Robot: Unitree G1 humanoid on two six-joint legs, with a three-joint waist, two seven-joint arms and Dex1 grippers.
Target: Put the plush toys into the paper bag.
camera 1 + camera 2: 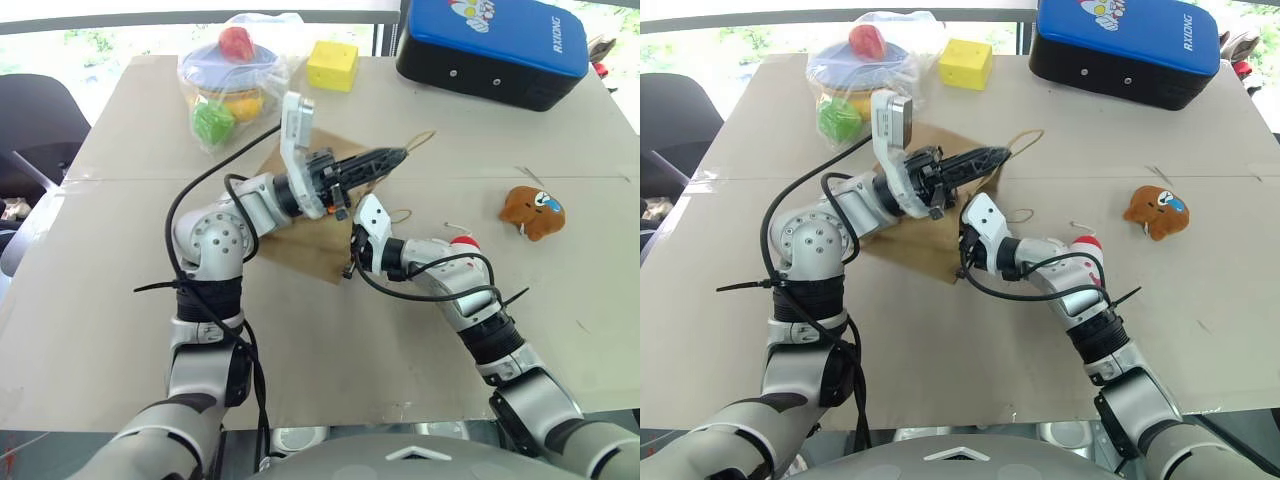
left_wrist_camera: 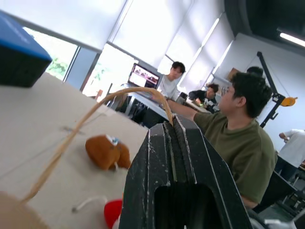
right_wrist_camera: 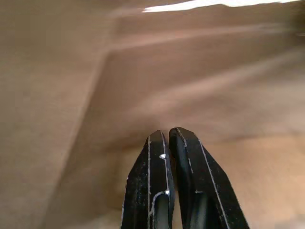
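The brown paper bag (image 1: 305, 250) lies in the middle of the table. One thin loop handle (image 1: 421, 140) is pinched in my left gripper (image 1: 400, 155), which is shut and holds it up off the table. My right gripper (image 3: 167, 131) is shut with nothing between its fingers, and brown paper surrounds it inside the bag's mouth. The brown plush toy with a light-blue patch (image 1: 533, 212) lies on the table to the right, apart from both grippers. The white plush chick with a red top (image 1: 463, 242) sits just behind my right forearm, mostly hidden.
A yellow cube (image 1: 332, 66) and a clear plastic bag of coloured toys (image 1: 228, 80) stand at the back of the table (image 1: 120, 330). A blue and black case (image 1: 495, 45) sits at the back right. A dark chair (image 1: 30, 125) is off the left edge. People sit beyond the table (image 2: 238, 138).
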